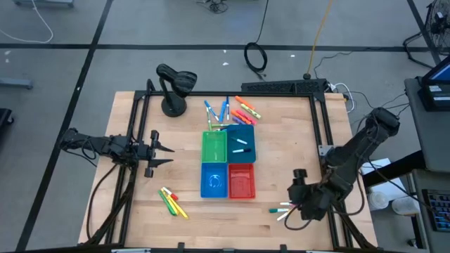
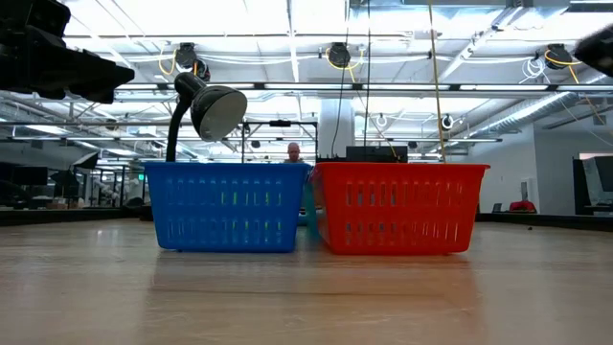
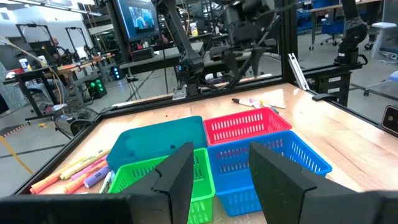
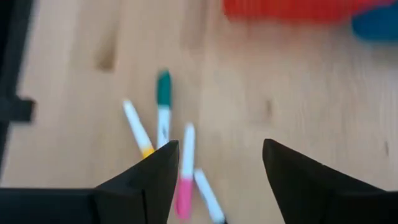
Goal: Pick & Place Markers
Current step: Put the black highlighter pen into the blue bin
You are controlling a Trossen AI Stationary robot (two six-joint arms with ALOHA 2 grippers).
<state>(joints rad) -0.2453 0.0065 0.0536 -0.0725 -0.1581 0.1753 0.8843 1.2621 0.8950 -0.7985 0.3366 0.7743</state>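
Down at the table's near right corner, the right gripper (image 4: 214, 180) hangs over a small cluster of white markers (image 4: 168, 134) with green, yellow and pink caps, its fingers partly open with nothing between them. More markers (image 1: 235, 110) lie in a loose group behind the four bins, and a few (image 1: 172, 202) rest near the front left. The teal bin (image 1: 241, 140) holds a couple of markers; green bin (image 1: 214, 146), blue bin (image 1: 214, 180) and red bin (image 1: 241, 180) sit beside it. The left gripper (image 1: 163, 153) waits at the left, fingers parted and empty.
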